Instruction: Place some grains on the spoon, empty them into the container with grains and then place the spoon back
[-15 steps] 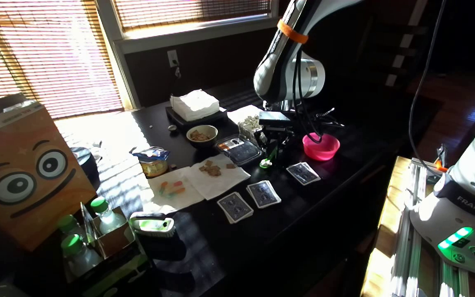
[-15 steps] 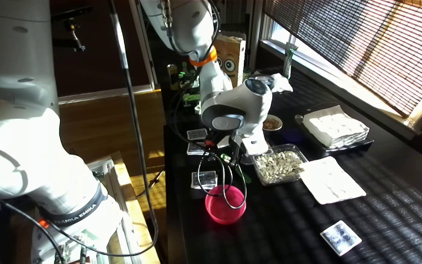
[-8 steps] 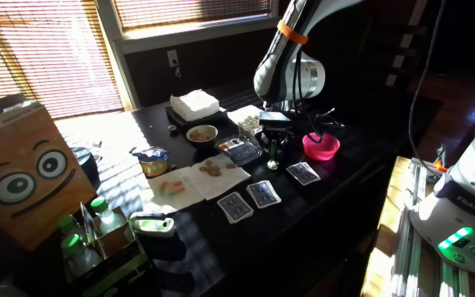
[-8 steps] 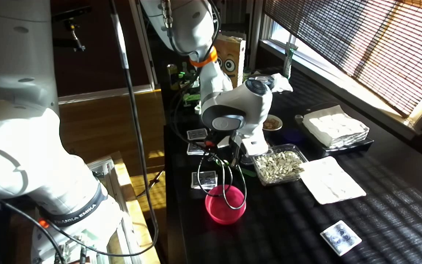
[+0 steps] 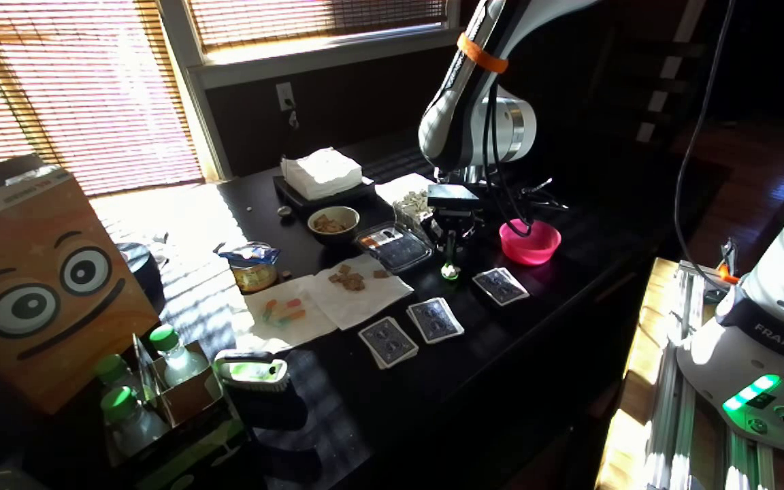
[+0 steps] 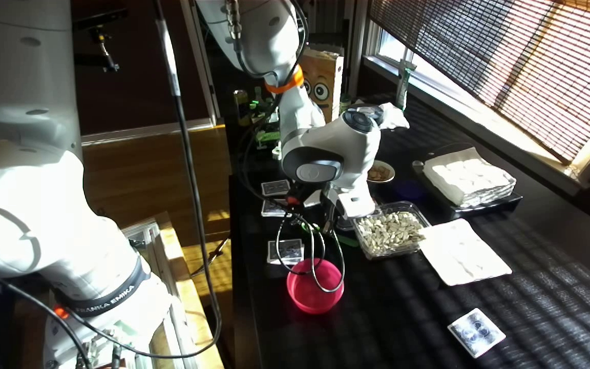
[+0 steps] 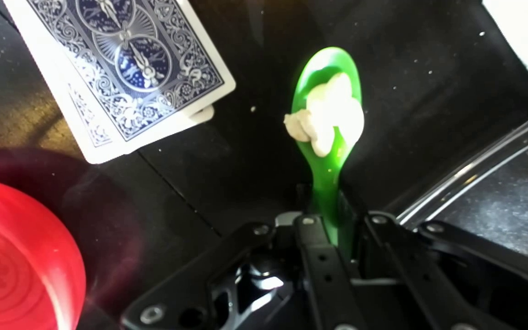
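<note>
The claw (image 7: 326,202), nearly closed, pinches the spoon (image 7: 326,176) by its handle; pale grains (image 7: 321,110) lie in the scoop end.

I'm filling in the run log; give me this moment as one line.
pincer: shut on green spoon | spoon load: pale grains, not yet emptied | container with grains: beside spoon

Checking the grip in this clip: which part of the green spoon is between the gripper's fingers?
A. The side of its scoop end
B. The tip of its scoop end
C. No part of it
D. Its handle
D: the wrist view shows the handle of the green spoon in the gripper, while the scoop end, loaded with pale grains, points away.
</note>
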You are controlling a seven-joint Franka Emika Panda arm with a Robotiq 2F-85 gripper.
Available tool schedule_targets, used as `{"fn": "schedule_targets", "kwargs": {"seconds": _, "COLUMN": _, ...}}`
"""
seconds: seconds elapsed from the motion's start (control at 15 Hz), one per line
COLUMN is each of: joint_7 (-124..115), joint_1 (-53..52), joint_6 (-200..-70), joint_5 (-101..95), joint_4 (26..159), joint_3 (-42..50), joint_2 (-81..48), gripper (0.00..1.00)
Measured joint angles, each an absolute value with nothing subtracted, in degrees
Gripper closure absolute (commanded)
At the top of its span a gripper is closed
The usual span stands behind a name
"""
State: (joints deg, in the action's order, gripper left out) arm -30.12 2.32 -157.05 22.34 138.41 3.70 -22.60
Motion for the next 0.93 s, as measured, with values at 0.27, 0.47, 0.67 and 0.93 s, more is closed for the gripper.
{"fn": "schedule_targets", "kwargs": {"seconds": 0.27, "joint_7": -30.0, "joint_1": 2.4, "joint_6": -157.0, "joint_5": 22.4, "joint_4": 138.4, "joint_3": 3.7, "joint_2": -22.3, "gripper": 0.96}}
{"fn": "schedule_targets", "kwargs": {"seconds": 0.47, "joint_7": -30.0, "joint_1": 2.8, "joint_6": -157.0, "joint_5": 22.4, "joint_4": 138.5, "joint_3": 3.7, "joint_2": -21.4, "gripper": 0.96}}
{"fn": "schedule_targets", "kwargs": {"seconds": 0.67, "joint_7": -30.0, "joint_1": 2.9, "joint_6": -155.9, "joint_5": 22.4, "joint_4": 138.7, "joint_3": 3.7, "joint_2": -19.9, "gripper": 0.96}}
{"fn": "schedule_targets", "kwargs": {"seconds": 0.93, "joint_7": -30.1, "joint_1": 2.9, "joint_6": -150.0, "joint_5": 22.4, "joint_4": 138.8, "joint_3": 3.7, "joint_2": -17.2, "gripper": 0.96}}
